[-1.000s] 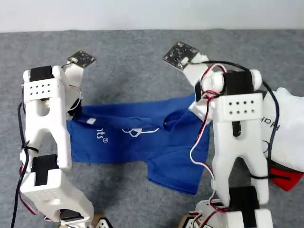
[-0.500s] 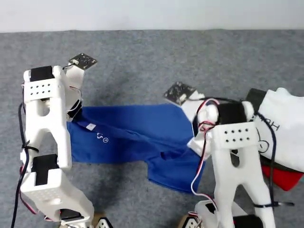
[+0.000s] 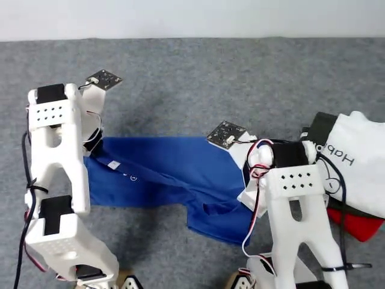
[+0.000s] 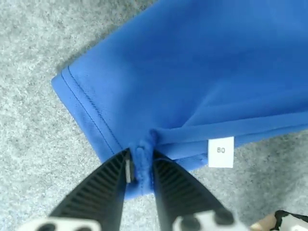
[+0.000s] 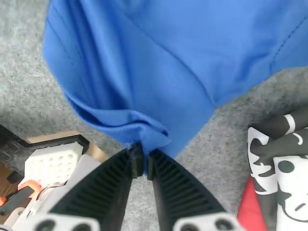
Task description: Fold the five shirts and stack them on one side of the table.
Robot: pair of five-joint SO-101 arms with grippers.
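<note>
Both arms bent low, the left gripper [image 4: 139, 166] and right gripper [image 5: 141, 162] each clamped on an edge of the blue shirt [image 3: 174, 165] — stretched between them, creased.

high view | blue shirt [image 3: 174, 174]: both ends hidden | shirt pile [image 3: 361, 162]: cut by edge

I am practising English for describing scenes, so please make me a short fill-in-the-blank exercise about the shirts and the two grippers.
The left gripper and the right gripper are each shut on the ____ shirt. Its white tag lies near the ____ gripper. The pile of shirts by the right arm has a ____ one on top.
Missing: blue; left; white.
</note>
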